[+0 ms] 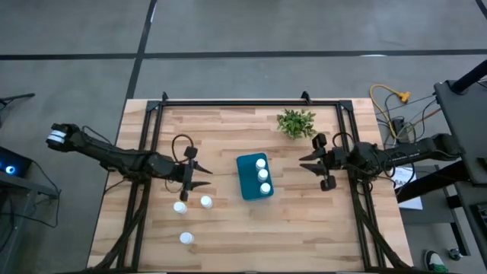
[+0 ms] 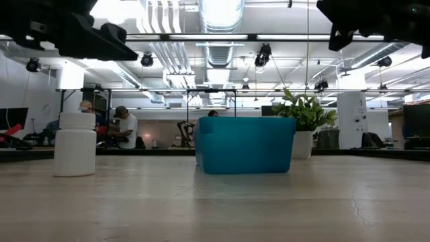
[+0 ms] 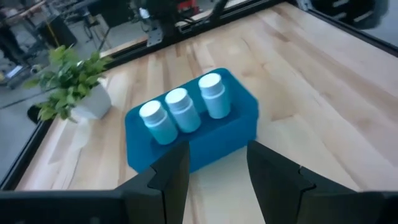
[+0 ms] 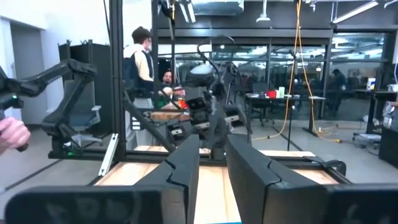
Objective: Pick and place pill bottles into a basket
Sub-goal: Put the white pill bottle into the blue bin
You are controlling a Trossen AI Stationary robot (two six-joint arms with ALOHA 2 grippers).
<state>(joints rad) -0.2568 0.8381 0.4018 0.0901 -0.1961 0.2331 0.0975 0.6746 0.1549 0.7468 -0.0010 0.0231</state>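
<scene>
The teal-blue basket [image 1: 249, 186] [image 3: 239, 121] [image 2: 245, 144] stands mid-table. Three white pill bottles [image 1: 263, 174] [image 3: 180, 109] stand upright in it in a row, caps above its rim. Three more pill bottles [image 1: 205, 201] [image 1: 179, 206] [image 1: 186, 238] stand on the wood to the near left; one of them [image 2: 74, 144] shows in the low view. My left gripper [image 1: 204, 175] [image 3: 217, 162] hovers open left of the basket, pointing at it, with nothing between its fingers. My right gripper [image 1: 306, 164] [image 4: 212, 162] hangs open by a narrow gap right of the basket, empty.
A small green plant in a white pot [image 1: 296, 122] [image 3: 78, 87] stands beyond the basket toward the far right. Black frame rails [image 1: 152, 144] run along the table's sides and far edge. People sit and stand in the room beyond, and a hand [image 4: 9, 134] shows at the right wrist view's edge.
</scene>
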